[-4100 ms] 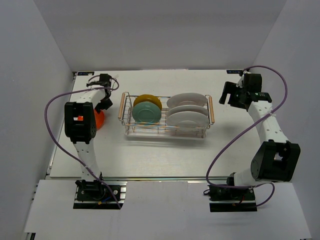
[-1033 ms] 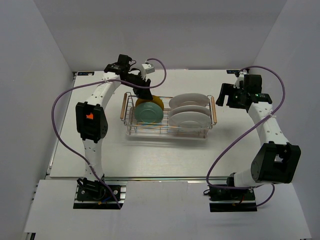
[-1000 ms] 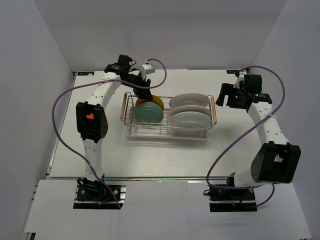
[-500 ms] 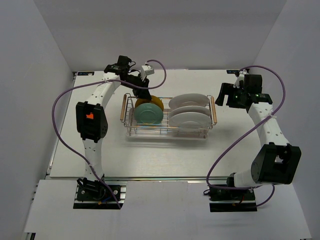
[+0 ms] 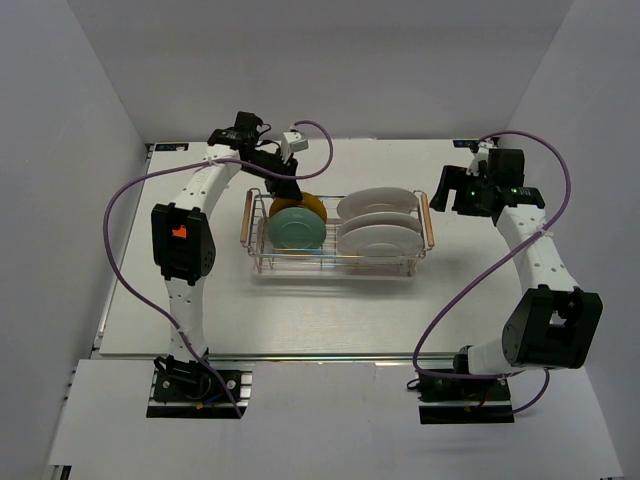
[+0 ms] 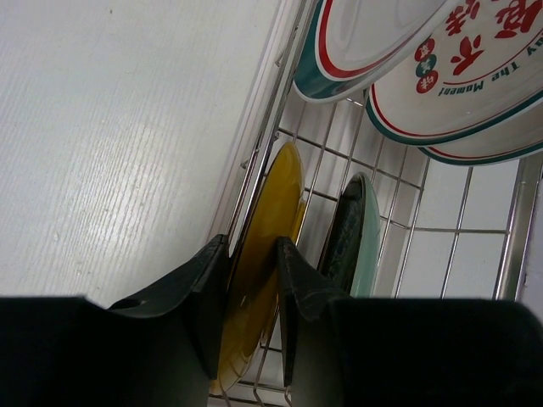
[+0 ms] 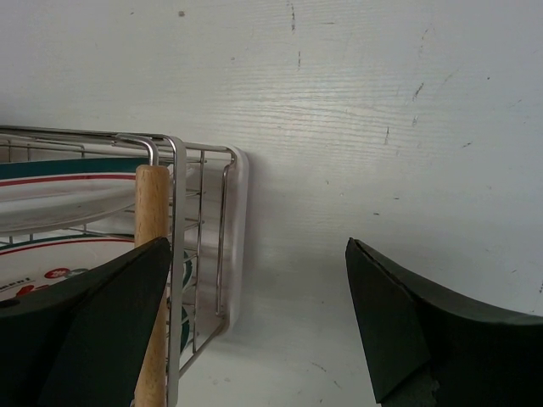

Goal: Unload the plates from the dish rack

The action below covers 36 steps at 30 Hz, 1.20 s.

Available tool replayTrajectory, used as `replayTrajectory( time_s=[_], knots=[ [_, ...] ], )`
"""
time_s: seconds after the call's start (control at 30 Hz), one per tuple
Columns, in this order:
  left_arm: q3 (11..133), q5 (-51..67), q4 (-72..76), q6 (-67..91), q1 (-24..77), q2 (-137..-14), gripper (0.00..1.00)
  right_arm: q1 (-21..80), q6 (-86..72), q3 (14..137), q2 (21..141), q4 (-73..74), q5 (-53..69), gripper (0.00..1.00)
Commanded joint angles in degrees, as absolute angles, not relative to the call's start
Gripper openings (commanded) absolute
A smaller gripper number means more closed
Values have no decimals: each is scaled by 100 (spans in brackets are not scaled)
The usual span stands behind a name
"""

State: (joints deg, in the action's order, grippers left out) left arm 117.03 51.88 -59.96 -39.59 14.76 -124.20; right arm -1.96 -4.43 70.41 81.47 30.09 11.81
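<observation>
My white counter (image 5: 330, 310) shows faint dark scuffs (image 7: 294, 15), and plain grey walls (image 5: 340, 60) enclose it.

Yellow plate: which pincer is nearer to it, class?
Left. The left pincer clamps the yellow plate by its rim in the dish rack; the right pincer hangs open beside the right wooden handle, beyond the white plates.

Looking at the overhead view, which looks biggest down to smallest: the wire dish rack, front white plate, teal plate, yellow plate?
1. dish rack, clearly largest
2. front white plate
3. teal plate
4. yellow plate: shows least, but it is partly hidden behind the teal one, so those two may match.
</observation>
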Motion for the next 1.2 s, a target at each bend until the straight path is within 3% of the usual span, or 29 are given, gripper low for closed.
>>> replayTrajectory(
  time_s=[0.0, 1.17],
  knots=[
    [11988, 5668, -6327, -4288, 1485, -12076, 0, -185, -492, 7225, 8059, 2909, 1327, 89],
    [12753, 5686, -6961, -4842, 1433, -11417, 0, -167, -255, 7242, 8007, 2988, 1995, 89]
  ],
)
